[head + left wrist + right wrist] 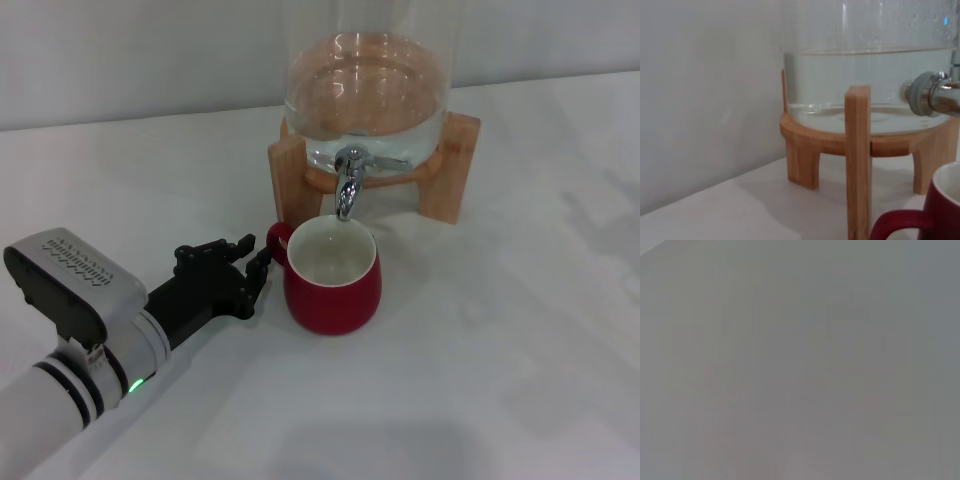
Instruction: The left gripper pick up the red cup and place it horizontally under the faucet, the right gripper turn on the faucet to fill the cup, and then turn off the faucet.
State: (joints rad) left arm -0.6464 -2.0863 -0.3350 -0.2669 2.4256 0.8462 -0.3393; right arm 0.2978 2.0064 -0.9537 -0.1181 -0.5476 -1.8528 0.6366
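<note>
1. Dispenser [365,95] — clear glass jar part-filled with water, seated on a wooden stand [450,180] at the far side of the white table [500,380]. It serves as the landmark for every entry below.

2. Left gripper [255,270] — on the robot's left of the dispenser and nearer the robot, low over the table, its arm running in from the near-left corner. The claw points toward the cup handle; the fingers are mostly closed, with their tips at or just beside the handle, and whether they touch it cannot be told.

3. Red cup [333,290] — upright in front of the dispenser, mouth up, inside looks empty. It lies to the right of the left claw, along the claw's own long axis. The handle [277,240] faces that claw.

4. Faucet [347,180] — chrome, at the front foot of the dispenser, spout pointing down over the far rim of the cup. The lever points sideways; no water falls.

5. Right gripper — not in view anywhere; its wrist camera shows only blank grey. Judgement: the cup appears placed, so the lever is the next target, and it belongs to this arm, though the left claw is the one close by.
</note>
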